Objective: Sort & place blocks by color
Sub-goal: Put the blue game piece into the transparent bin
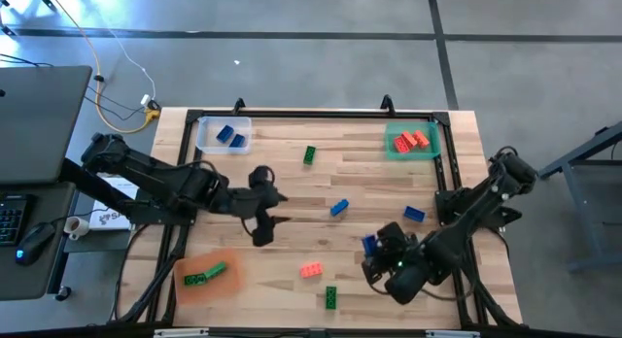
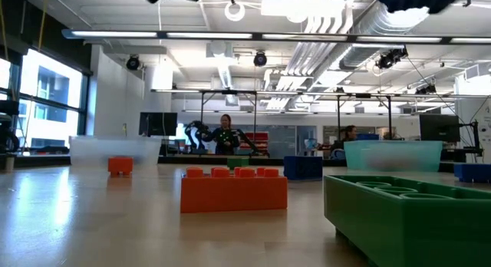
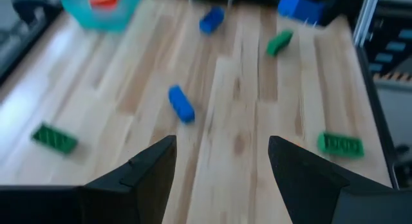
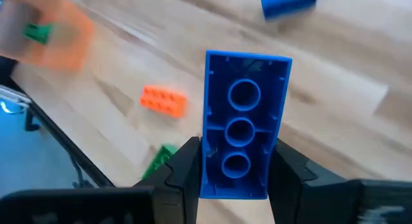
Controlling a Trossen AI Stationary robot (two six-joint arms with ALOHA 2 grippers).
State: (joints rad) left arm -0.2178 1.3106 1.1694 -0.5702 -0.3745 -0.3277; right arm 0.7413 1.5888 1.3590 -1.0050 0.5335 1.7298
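Small studded blocks lie loose on the wooden table: a green one (image 1: 309, 154), two blue ones (image 1: 338, 209) (image 1: 414, 214), a red-orange one (image 1: 311, 270) (image 2: 234, 190) and a green one (image 1: 330, 297) near the near edge. My right gripper (image 1: 374, 249) (image 4: 238, 156) is over the table's near right part, shut on a blue block (image 4: 246, 118). My left gripper (image 1: 270, 210) (image 3: 222, 147) hovers open over the table's middle left, holding nothing. A loose blue block (image 3: 181, 103) lies ahead of it. My right gripper pinches the blue block between its two fingers (image 4: 187, 166), which are on the long side walls at its lower end (image 4: 235, 176). The block's hollow underside faces the wrist camera. It juts forward beyond the fingertips and is lifted clear of the table.
A clear tray (image 1: 224, 134) with blue blocks sits at the far left. A green tray (image 1: 413, 141) with red-orange blocks sits at the far right, and an orange tray (image 1: 206, 275) with green blocks at the near left. A black frame (image 1: 292, 113) borders the table.
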